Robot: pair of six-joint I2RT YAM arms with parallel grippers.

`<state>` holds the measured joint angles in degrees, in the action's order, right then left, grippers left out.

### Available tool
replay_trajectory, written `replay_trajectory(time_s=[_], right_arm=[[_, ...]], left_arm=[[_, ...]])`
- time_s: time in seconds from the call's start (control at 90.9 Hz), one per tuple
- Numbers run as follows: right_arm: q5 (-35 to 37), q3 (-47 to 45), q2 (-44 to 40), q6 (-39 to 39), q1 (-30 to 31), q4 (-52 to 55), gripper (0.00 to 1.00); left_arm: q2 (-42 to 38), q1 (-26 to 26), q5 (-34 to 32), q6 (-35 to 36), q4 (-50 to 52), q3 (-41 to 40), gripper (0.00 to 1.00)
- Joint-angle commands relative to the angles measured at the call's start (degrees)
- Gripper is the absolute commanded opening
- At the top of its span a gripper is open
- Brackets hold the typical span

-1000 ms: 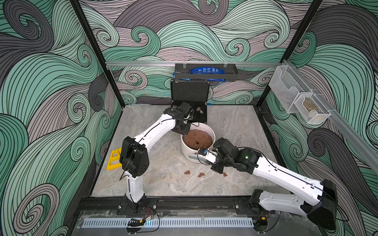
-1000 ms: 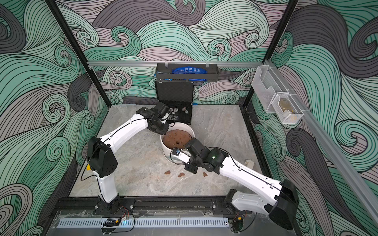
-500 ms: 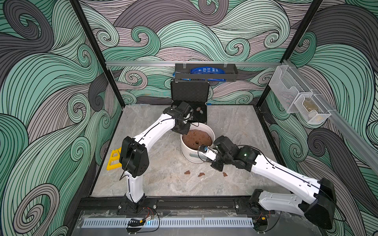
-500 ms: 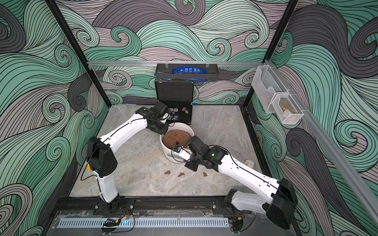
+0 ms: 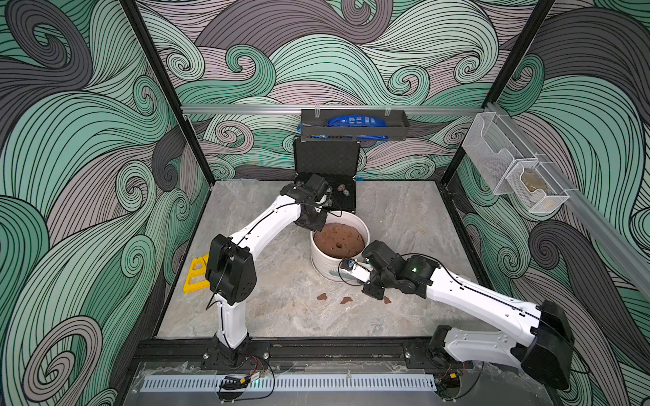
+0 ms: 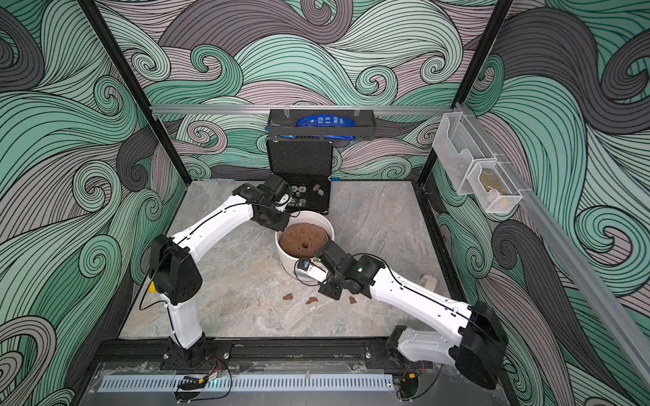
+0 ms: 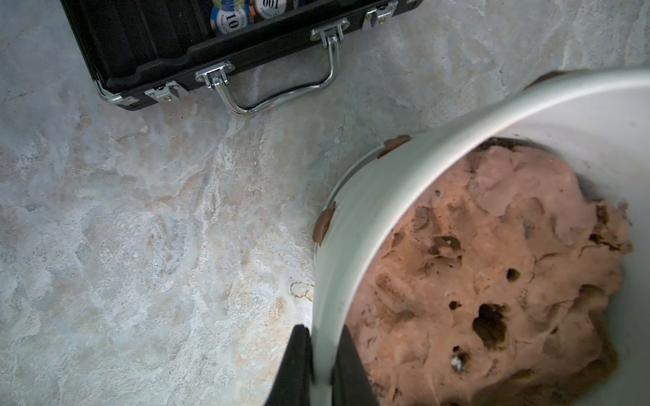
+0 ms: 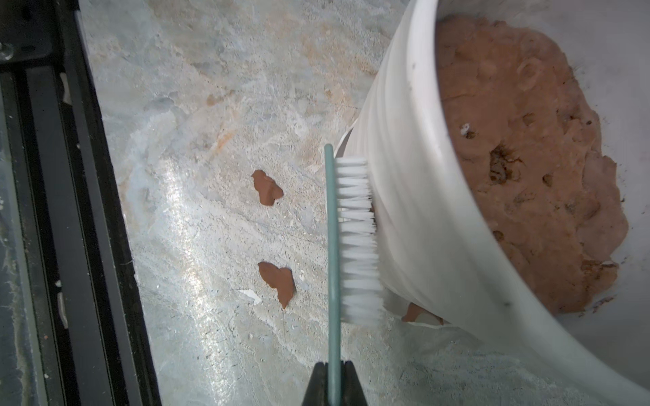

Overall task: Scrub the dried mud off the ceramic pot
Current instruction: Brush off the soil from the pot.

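Wave-patterned walls (image 5: 88, 140) close in a grey marbled surface (image 5: 267, 316). We take the ceramic pot (image 5: 322, 265) as our landmark: white and ribbed, it stands upright near the middle of the surface, filled with a brown soil mound (image 5: 338, 239) that has a hole in it. Just behind the pot lies an open black case (image 7: 140, 52) with poker chips (image 7: 228, 19) inside. Its metal handle (image 7: 332, 59) points toward the pot, near but apart.

The left tool (image 7: 325, 337) is clamped on the pot's rim, one finger outside and one inside over the soil. The right tool (image 8: 334, 372) is closed on the thin teal handle of a brush (image 8: 355, 239), whose white bristles press against the pot's front outer wall.

Loose patches of dried mud (image 8: 269, 188) lie on the surface in front of the pot. We see more stuck to the wall in the left wrist view, and one at the pot's foot beside the bristles. The black front rail (image 8: 70, 211) runs beyond the loose patches. Bare surface opens on both sides of the pot. A yellow piece (image 5: 195, 274) sits far off on the left arm's side.
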<state>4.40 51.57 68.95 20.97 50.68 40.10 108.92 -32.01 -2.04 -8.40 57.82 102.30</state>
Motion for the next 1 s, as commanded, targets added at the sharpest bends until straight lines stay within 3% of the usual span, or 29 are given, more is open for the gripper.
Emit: replay_trajectory(time_s=[0.0, 0.286, 0.66, 0.837, 0.991], right_arm=[[0.2, 0.9, -1.3, 0.8, 0.5, 0.7, 0.00], [-4.7, 2.5, -4.7, 2.7, 0.4, 1.6, 0.00], [-8.2, 1.3, -6.2, 2.6, -0.8, -1.4, 0.00], [-8.0, 1.2, -6.1, 2.8, -1.1, -1.4, 0.00], [-8.3, 1.4, -6.2, 2.7, -1.2, -1.3, 0.00]], left_arm=[[1.5, 0.9, 2.4, 2.6, 0.5, 2.1, 0.05], [2.6, 1.7, 4.1, 10.8, -0.8, 2.3, 0.04], [3.8, 2.2, 5.8, 14.0, 0.3, 5.7, 0.11], [2.5, 2.2, 5.1, 12.2, 1.0, 7.1, 0.23], [-0.4, 2.2, 5.3, 9.2, 1.8, 7.2, 0.48]])
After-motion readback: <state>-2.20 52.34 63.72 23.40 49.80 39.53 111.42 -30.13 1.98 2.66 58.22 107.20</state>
